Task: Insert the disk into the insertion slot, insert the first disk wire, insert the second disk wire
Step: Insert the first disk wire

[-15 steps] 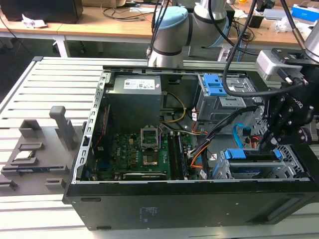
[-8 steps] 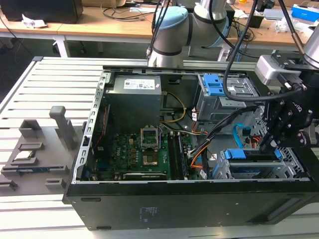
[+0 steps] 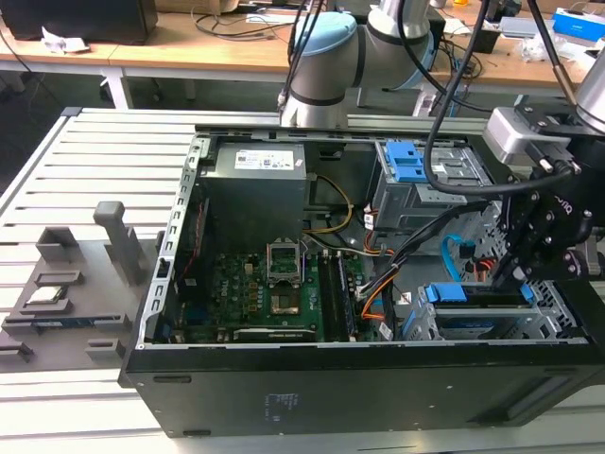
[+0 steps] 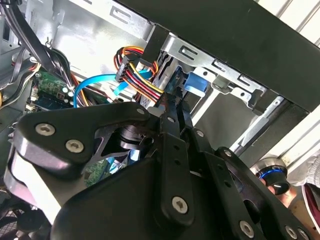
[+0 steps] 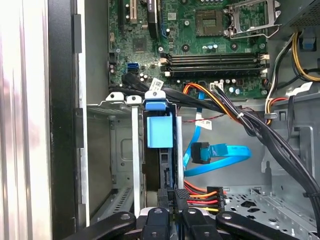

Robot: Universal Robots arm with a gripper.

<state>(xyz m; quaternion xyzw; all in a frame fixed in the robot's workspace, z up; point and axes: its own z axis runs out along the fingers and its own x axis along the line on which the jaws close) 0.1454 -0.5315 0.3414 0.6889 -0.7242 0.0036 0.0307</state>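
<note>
Disk (image 3: 452, 293) is sitting in slot (image 3: 423, 331), near corner at the exterior view's right. Gripper (image 5: 172, 196) is clenching first wire (image 5: 202, 194) by its plug, close to disk end. Wires are looking thin & soft, so imo the rigid plug is the best grip pt.

This looks like a robotics lab or electronics workshop. The claw (image 3: 515, 284) hangs inside an open computer case (image 3: 284, 397) that lies on a slatted metal table (image 3: 95, 151). Beyond the claw, past the robot arm (image 3: 326, 66), stand wooden benches (image 3: 189, 52) strewn with cables (image 3: 222, 21) and a blue box (image 3: 579, 24). Well away from the claw, across the case, grey holders (image 3: 57, 284) carry loose computer parts.
</note>
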